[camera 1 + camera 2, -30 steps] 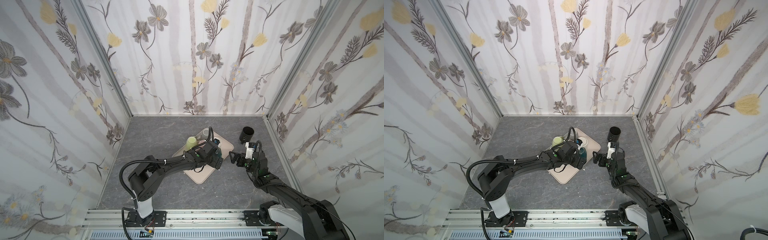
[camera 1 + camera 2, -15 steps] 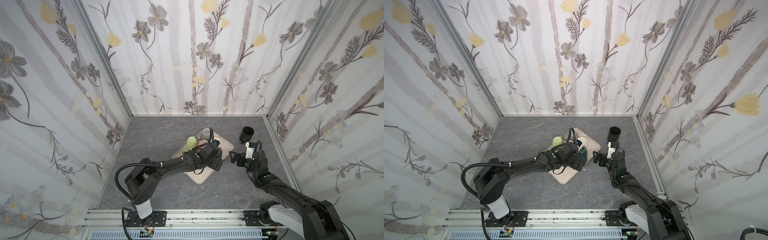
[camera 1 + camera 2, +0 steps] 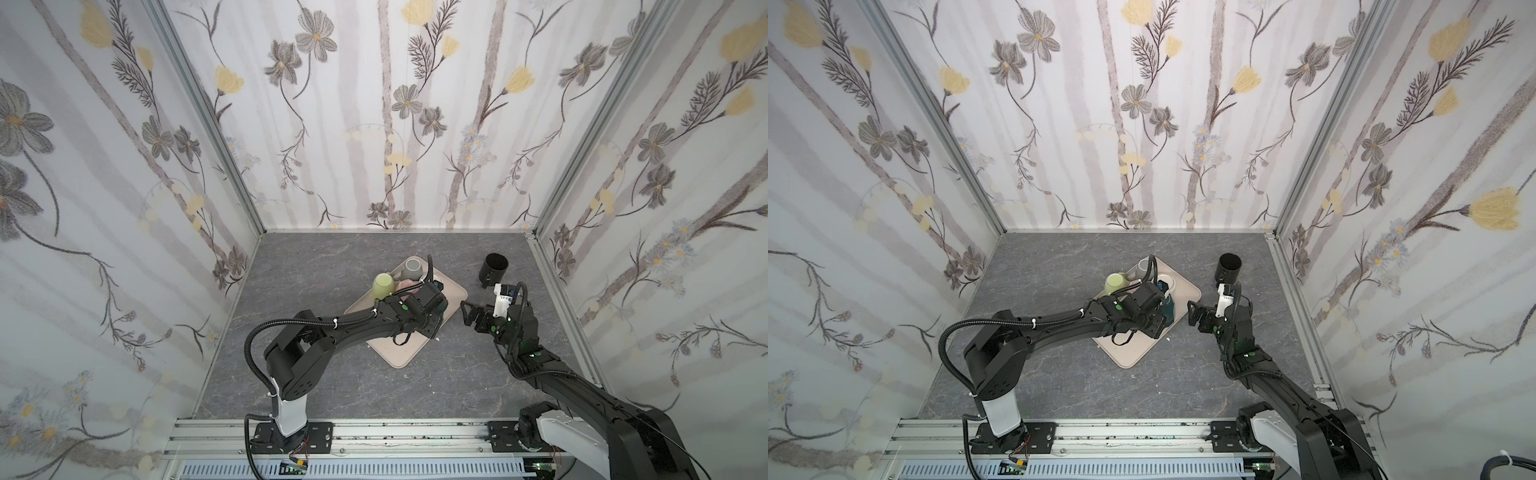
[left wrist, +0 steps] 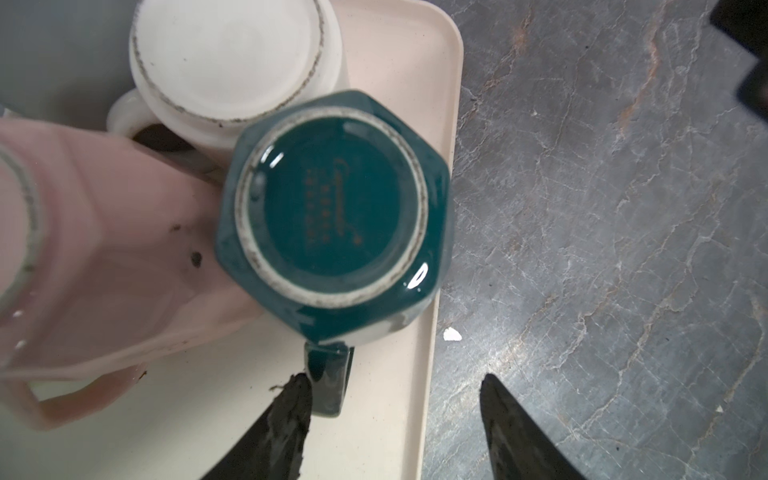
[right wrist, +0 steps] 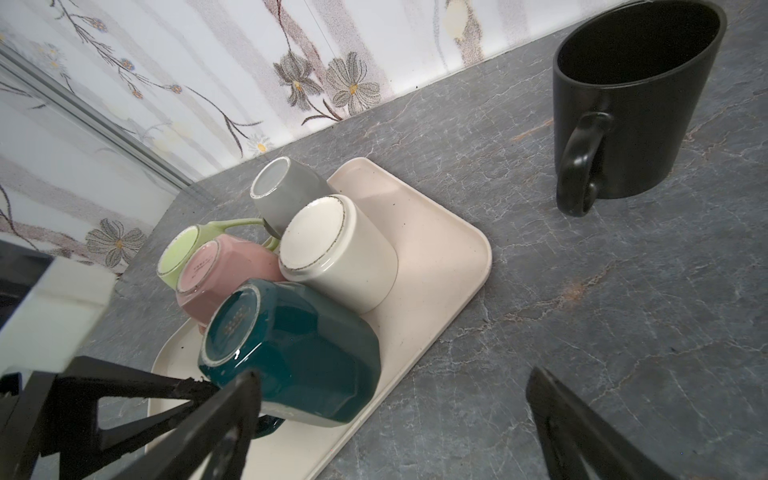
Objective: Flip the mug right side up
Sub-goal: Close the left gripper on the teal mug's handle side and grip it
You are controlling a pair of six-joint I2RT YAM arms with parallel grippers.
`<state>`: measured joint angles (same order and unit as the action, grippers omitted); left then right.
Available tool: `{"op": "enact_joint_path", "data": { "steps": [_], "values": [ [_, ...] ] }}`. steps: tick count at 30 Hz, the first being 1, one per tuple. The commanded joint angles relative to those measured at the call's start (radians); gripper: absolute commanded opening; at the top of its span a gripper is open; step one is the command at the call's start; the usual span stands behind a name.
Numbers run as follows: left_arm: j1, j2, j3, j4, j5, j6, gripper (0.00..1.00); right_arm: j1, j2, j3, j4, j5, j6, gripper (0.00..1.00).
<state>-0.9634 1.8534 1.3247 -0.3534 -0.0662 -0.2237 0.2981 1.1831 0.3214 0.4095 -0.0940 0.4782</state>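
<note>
A teal mug [image 4: 332, 208] stands upside down at the near right edge of the beige tray [image 4: 415, 395], base up; it also shows as the teal mug [image 5: 299, 353]. Its handle [image 4: 328, 374] sticks out toward my left gripper [image 4: 393, 380]. That gripper is open and straddles the handle: one fingertip [image 4: 297, 399] touches its side, while the other hangs apart over the table. My right gripper [image 5: 392, 376] is open and empty, low over the table just right of the tray, as the right gripper [image 3: 467, 313] shows in a top view.
On the tray, a white mug [image 5: 336, 249], a pink mug [image 5: 224, 270], a green mug [image 3: 383, 284] and a grey mug [image 3: 411, 268] crowd upside down behind the teal one. A black mug [image 3: 492, 268] stands upright on the table at the back right, near the wall.
My left gripper's jaws have narrowed around the teal mug's handle, and its wrist has shifted slightly over the tray. The right arm has shifted slightly to the right.
</note>
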Motion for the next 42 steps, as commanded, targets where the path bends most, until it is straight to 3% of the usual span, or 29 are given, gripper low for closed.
{"op": "enact_joint_path", "data": {
  "steps": [1,17,35,42],
  "values": [
    [0.002,0.019,0.023,-0.049,-0.025,0.006,0.65,-0.001,-0.007,-0.001,0.027,0.019,0.003,1.0],
    [0.001,0.107,0.121,-0.13,-0.068,0.01,0.51,-0.002,0.0,-0.002,0.024,0.033,0.014,1.0],
    [0.001,0.172,0.21,-0.175,-0.102,0.027,0.25,-0.008,0.016,0.002,0.025,0.024,0.023,1.0],
    [-0.001,0.193,0.234,-0.193,-0.13,0.034,0.22,-0.011,0.019,0.001,0.025,0.021,0.023,1.0]
  ]
}}
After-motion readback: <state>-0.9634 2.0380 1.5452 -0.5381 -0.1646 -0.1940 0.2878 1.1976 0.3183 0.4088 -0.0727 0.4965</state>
